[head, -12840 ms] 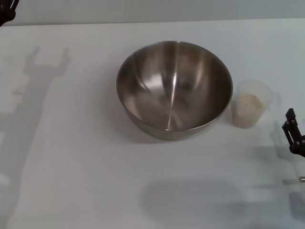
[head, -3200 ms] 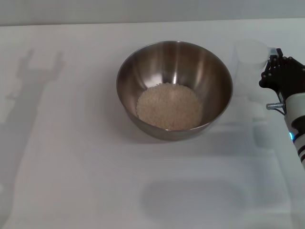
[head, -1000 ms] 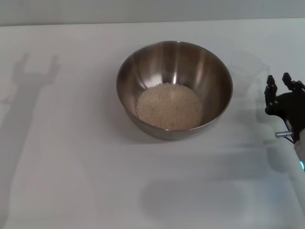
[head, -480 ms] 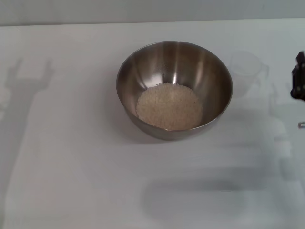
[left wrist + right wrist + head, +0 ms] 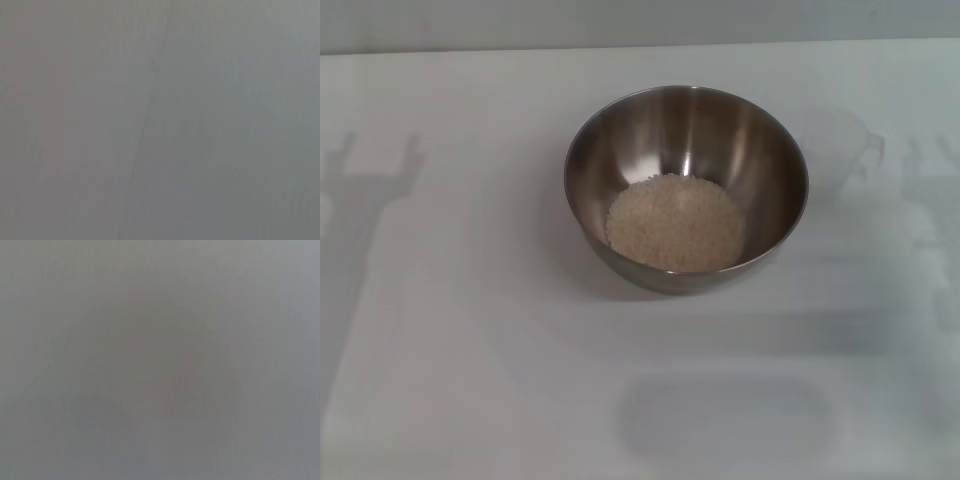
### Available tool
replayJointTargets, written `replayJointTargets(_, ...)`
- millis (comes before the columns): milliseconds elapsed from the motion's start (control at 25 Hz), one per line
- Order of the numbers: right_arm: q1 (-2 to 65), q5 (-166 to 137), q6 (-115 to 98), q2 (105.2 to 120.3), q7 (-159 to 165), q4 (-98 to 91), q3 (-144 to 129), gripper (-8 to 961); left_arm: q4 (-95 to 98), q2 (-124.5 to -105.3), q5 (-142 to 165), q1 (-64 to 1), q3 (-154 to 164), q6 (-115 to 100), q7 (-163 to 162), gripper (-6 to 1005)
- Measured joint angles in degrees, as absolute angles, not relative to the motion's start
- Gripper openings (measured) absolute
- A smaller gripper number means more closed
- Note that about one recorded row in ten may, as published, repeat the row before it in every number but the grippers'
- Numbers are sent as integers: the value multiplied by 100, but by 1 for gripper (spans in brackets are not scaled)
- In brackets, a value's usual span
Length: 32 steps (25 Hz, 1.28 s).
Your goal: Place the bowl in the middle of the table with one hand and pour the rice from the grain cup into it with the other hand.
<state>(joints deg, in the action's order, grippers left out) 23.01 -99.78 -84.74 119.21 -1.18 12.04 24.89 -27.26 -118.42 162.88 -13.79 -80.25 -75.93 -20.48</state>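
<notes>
From my head camera I see the bowl (image 5: pixel 686 187) sitting near the middle of the table (image 5: pixel 470 330), a deep round stainless-steel vessel with a brushed, shiny inside that catches a bright vertical glint on its far wall. The rice (image 5: pixel 675 222) lies in its bottom as a loose, low, off-white heap, spread across the floor of the bowl and a little way up the near side. The grain cup (image 5: pixel 838 150) stands upright just beside the bowl on my right, slightly farther back; it looks clear and pale, hard to make out against the white top.

The table is plain white and flat, crossed by soft grey shadows at both sides and along the near edge. A grey wall runs along the far edge.

My left gripper is wide open and the right is partly open. Both wrist cameras give me only featureless grey.
</notes>
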Motion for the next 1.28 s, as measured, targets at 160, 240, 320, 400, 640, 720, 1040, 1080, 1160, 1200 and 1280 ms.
replayJointTargets(160,2519,-9988,-8411,11920,74,938,2452,394,-2662,-11840,16274,-1361,-8032,-7593,-2025,870)
replayJointTargets(240,2547,-9989,-8438,11919,74,918,2444,398,-2661,-11839,16263,-1327,-8033,-7599,-2025,870)
replayJointTargets(320,2558,-10001,-8553,11918,45,835,2441,401,-2661,-11838,16258,-1314,-8033,-7614,-2024,870)
replayJointTargets(400,2560,-10008,-8623,11918,31,802,2436,404,-2647,-11839,16245,-1304,-8036,-7628,-1995,870)
replayJointTargets(640,2542,-10006,-8865,11918,1,794,2466,584,-2614,-11844,16238,-1327,-8041,-7633,-1702,870)
replayJointTargets(720,2539,-9980,-8873,11918,-2,793,2510,586,-2573,-11850,16237,-1368,-8040,-7606,-1666,870)
replayJointTargets(1040,2501,-9965,-8918,11929,-11,778,2724,589,-2455,-11851,16228,-1483,-8090,-7600,-1661,870)
replayJointTargets(1080,2501,-9964,-8922,11928,-11,778,2725,589,-2454,-11850,16227,-1488,-8119,-7603,-1661,870)
replayJointTargets(1160,2507,-9963,-8927,11925,-13,764,2725,589,-2452,-11849,16225,-1495,-8164,-7611,-1661,870)
replayJointTargets(1200,2515,-9962,-8928,11922,-13,748,2725,589,-2452,-11849,16223,-1500,-8177,-7613,-1661,870)
replayJointTargets(1280,2549,-9960,-8929,11921,-14,705,2725,589,-2452,-11847,16220,-1508,-8187,-7613,-1661,870)
